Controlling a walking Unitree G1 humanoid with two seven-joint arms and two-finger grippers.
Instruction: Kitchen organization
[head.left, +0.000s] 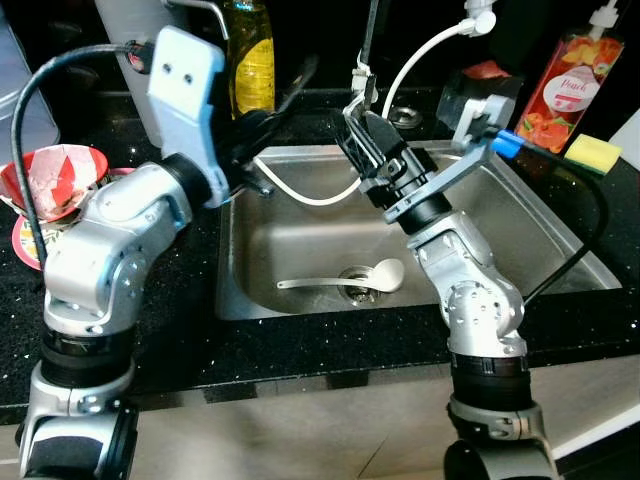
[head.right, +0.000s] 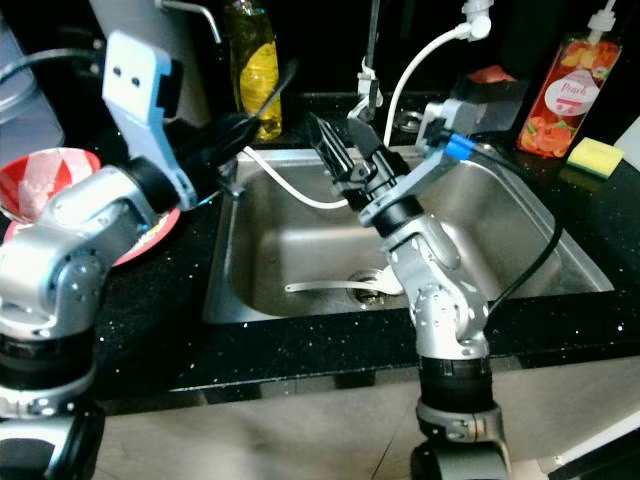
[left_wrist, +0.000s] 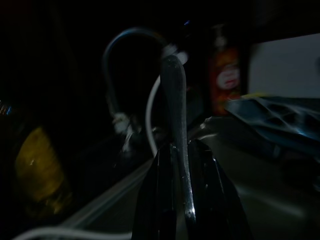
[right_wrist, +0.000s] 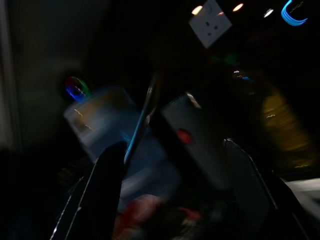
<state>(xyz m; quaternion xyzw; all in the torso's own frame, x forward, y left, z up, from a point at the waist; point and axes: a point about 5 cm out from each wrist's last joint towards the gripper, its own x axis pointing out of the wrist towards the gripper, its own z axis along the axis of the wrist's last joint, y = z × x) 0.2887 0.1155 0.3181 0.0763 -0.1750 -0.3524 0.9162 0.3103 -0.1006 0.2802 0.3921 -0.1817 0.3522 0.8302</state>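
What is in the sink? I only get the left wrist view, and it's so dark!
Observer: A spoon lies by the drain.
Operator: Is anything on the counter near the left arm?
Observer: A red bowl sits there, left of the sink.
Operator: Is the right end effector open?
Observer: Yes, the right end effector is open, up over the sink's back edge.
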